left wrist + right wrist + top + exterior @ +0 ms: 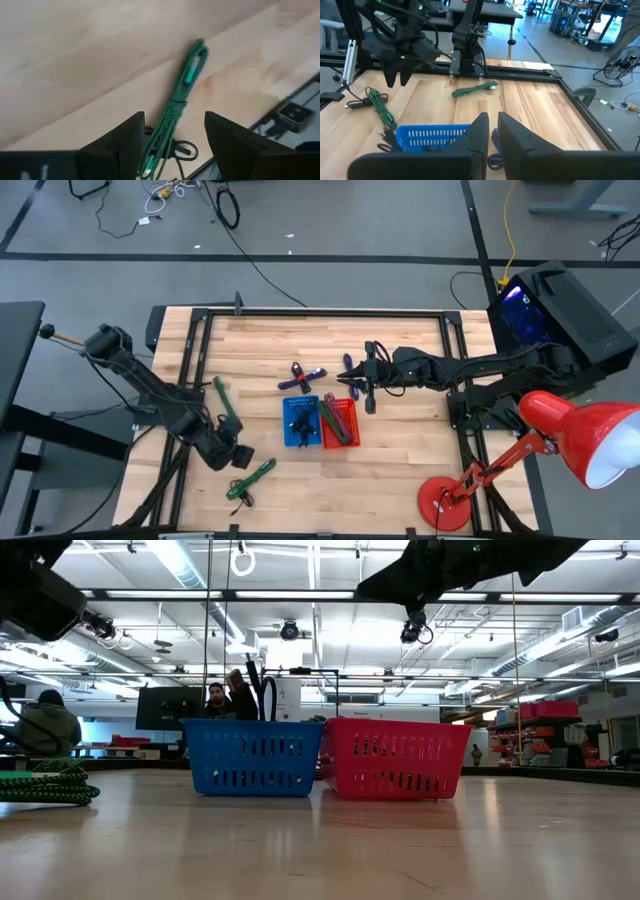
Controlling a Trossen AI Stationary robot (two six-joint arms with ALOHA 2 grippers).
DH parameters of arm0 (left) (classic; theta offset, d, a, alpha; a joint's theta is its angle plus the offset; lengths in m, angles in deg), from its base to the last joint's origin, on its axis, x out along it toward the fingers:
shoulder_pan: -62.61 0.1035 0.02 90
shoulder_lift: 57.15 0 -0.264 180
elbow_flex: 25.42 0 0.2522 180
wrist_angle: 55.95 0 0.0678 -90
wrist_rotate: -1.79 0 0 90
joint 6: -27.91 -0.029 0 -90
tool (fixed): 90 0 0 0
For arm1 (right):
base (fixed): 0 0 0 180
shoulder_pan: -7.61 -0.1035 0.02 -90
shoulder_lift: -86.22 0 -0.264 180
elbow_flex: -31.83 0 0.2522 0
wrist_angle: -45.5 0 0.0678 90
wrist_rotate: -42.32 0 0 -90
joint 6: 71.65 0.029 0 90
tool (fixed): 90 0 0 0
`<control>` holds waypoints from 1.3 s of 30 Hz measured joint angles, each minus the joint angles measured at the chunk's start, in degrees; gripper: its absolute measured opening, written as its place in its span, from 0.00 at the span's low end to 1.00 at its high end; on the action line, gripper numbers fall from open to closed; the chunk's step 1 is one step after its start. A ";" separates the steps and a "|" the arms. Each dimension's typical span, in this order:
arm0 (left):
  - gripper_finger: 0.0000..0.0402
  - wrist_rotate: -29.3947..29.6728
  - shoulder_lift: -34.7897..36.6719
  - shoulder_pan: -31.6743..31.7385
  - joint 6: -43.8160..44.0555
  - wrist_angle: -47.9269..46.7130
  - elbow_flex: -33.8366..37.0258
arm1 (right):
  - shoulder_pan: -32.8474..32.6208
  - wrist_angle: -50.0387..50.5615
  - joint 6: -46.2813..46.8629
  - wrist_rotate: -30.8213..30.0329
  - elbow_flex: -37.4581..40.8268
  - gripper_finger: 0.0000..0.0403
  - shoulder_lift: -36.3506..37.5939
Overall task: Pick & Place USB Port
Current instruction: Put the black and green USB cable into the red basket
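Observation:
A green braided USB cable (pixel 250 478) lies bundled near the table's near-left part; it also shows in the left wrist view (pixel 176 102) and low view (pixel 45 785). My left gripper (pixel 233 456) hovers open over it, one finger on each side (pixel 172 145), apart from it. A second green cable (pixel 225 398) lies further back. My right gripper (pixel 355 385) is shut, raised by the red basket's (pixel 340 423) far edge (pixel 492 135). The blue basket (pixel 301 422) holds black cables.
Two blue cables (pixel 300 377) (pixel 346 364) lie on the wood beyond the baskets, one right under my right gripper. The baskets stand side by side mid-table (pixel 255 757) (pixel 395 758). A red lamp (pixel 560 435) stands at the near-right corner. People sit in the room behind.

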 joint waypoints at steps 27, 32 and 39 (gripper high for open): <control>0.53 -14.87 -20.22 1.31 -2.07 19.12 -0.17 | 0.00 -1.22 -0.22 0.08 0.14 0.10 0.00; 0.50 -15.68 -21.21 2.71 -5.51 19.83 -0.17 | 0.00 -1.22 -0.20 0.09 0.14 0.10 0.00; 0.07 -15.32 -21.40 4.09 -8.87 19.77 -0.07 | 0.00 -1.20 -0.20 0.09 0.14 0.10 0.00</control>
